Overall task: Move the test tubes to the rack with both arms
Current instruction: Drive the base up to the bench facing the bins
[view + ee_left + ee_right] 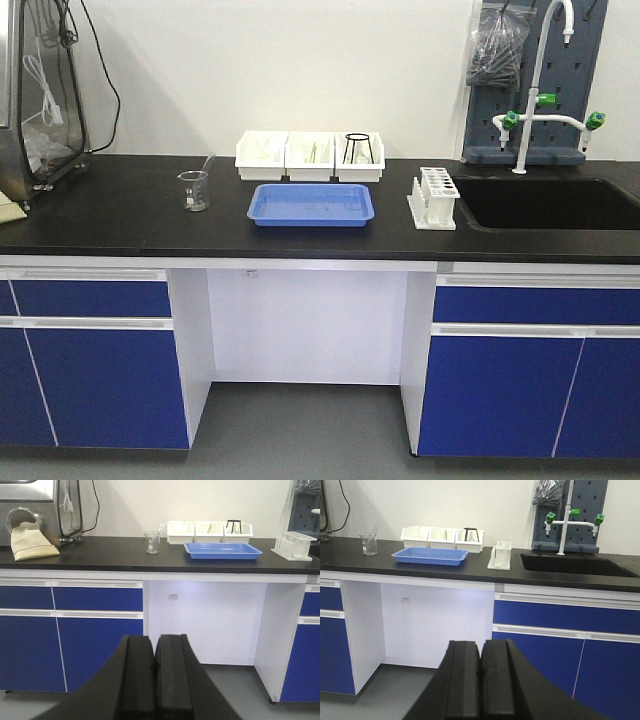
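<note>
Black worktop [120, 205] ran below a white wall in the front view, carrying the rack [433, 197] just beside the sink [550, 203], with a blue tray [311, 204] and three white bins [310, 155] to its left; we could not pick out test tubes for certain. In the left wrist view the left gripper [155, 647] hung below worktop height, fingers [140, 670] pressed together and empty. We judged both arms should rise and spread their fingers before reaching. In the right wrist view the right gripper [480, 652] was likewise closed on nothing.
</note>
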Controlling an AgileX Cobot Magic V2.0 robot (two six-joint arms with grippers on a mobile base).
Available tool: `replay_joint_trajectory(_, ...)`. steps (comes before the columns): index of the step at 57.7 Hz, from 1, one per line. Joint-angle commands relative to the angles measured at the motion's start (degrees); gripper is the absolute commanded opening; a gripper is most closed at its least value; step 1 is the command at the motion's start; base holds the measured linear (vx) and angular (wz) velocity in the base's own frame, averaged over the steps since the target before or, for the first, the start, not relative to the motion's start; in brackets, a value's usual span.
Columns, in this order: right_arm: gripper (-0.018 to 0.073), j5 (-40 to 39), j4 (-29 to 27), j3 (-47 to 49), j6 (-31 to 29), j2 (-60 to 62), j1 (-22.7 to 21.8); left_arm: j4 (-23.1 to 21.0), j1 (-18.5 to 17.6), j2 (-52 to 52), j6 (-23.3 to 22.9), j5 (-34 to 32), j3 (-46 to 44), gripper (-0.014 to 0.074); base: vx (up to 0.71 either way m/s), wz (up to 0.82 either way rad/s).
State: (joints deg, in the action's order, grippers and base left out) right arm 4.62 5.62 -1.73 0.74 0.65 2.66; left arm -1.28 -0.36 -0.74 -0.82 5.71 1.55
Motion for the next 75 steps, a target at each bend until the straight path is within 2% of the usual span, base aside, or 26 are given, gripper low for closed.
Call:
replay_joint_trajectory(1,-0.0013,-4.6,0.2,-0.8,0.1,0.5,-0.1,-0.4,-0.3,-0.1,-0.4,-4.4,-1.4,-0.0006,0.0,-0.01)
replay_joint_trajectory(75,-0.0013,-4.6,0.2,-0.8,0.1,0.5,-0.1,-0.4,-0.3,-0.1,-0.4,-4.4,-1.4,-0.0006,0.02,-0.01)
